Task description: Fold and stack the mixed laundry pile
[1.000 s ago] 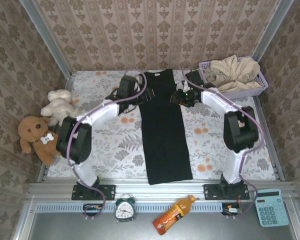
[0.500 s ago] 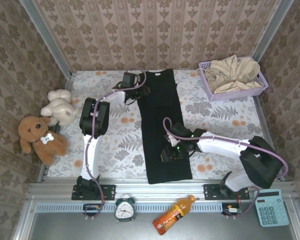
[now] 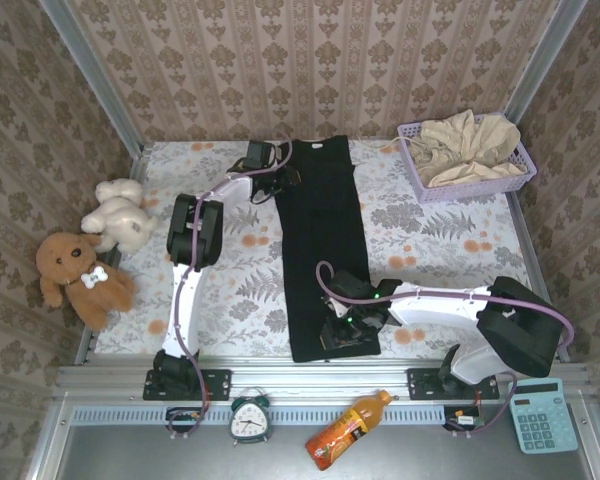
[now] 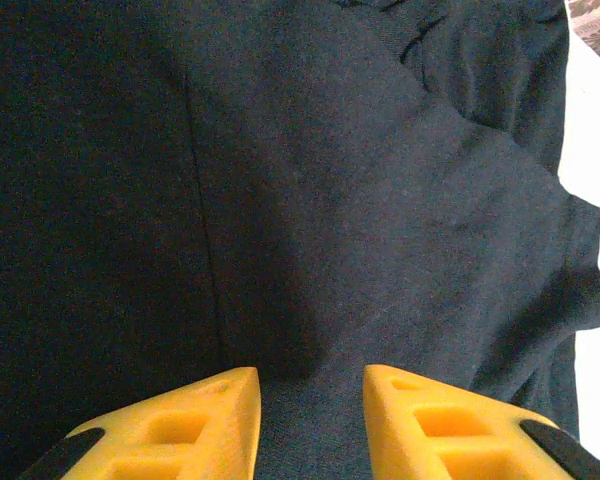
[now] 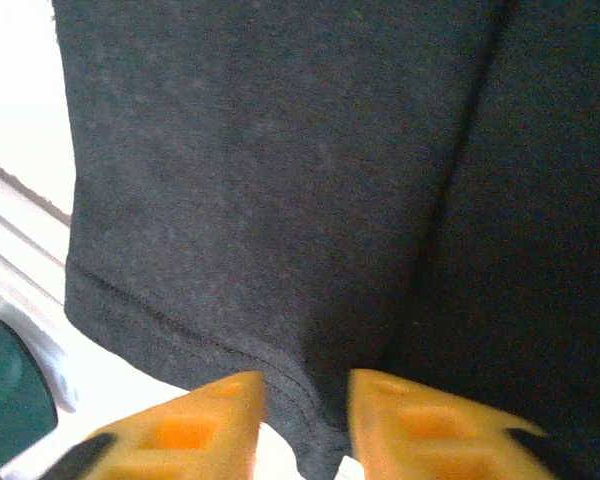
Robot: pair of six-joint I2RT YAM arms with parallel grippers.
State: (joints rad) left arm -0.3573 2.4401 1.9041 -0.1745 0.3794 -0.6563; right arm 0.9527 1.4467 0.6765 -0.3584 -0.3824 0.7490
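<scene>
A black T-shirt (image 3: 320, 240) lies folded into a long strip down the middle of the table. Its collar end is far and its hem is near. My left gripper (image 3: 283, 178) sits at the far left corner of the strip. In the left wrist view its jaws (image 4: 310, 375) stand a little apart with black cloth (image 4: 360, 200) between them; whether they pinch it I cannot tell. My right gripper (image 3: 340, 328) is at the near hem. Its fingers (image 5: 307, 385) are closing on the stitched hem corner of the shirt (image 5: 280, 170). A beige garment (image 3: 465, 145) lies crumpled in the basket.
The lavender mesh basket (image 3: 475, 186) stands at the far right corner. A white plush (image 3: 120, 212) and a brown plush (image 3: 80, 275) sit beyond the table's left edge. An alarm clock (image 3: 250, 420), an orange bottle (image 3: 345, 428) and a calculator (image 3: 542, 415) lie on the near ledge.
My right arm swung from beside the collar down to the near hem, and its jaws narrowed onto the cloth. My left arm shifted slightly at the collar's left corner.
</scene>
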